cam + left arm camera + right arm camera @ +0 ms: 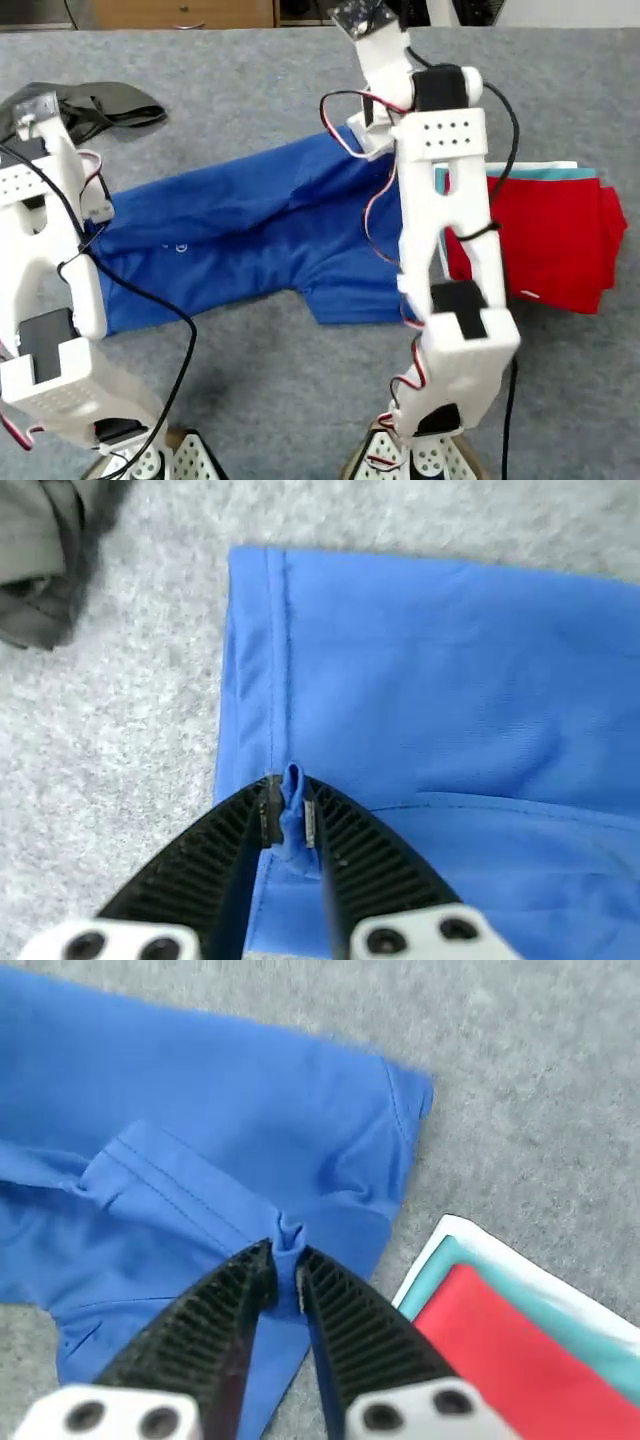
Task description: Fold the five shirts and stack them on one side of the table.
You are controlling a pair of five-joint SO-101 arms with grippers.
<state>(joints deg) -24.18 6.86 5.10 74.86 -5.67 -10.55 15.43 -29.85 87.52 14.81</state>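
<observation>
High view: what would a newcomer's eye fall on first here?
The blue shirt, spread across the middle of the table, strikes first. The left gripper pinches its hem, and the right gripper pinches a fold near one sleeve. On the right gripper's side lies a folded stack with a red shirt on top.

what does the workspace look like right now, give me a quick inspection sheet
surface: grey felt-like table cover
job's things: blue shirt lying across mid-table; folded stack, red on top over teal and white, at one side; dark grey shirt crumpled at a far corner
clutter: nothing seen
claws: left claw pinches the blue shirt's hem; right claw pinches a fold near its sleeve
cables: black and red-white wires run along both arms
surroundings: wooden drawer unit beyond the table
</observation>
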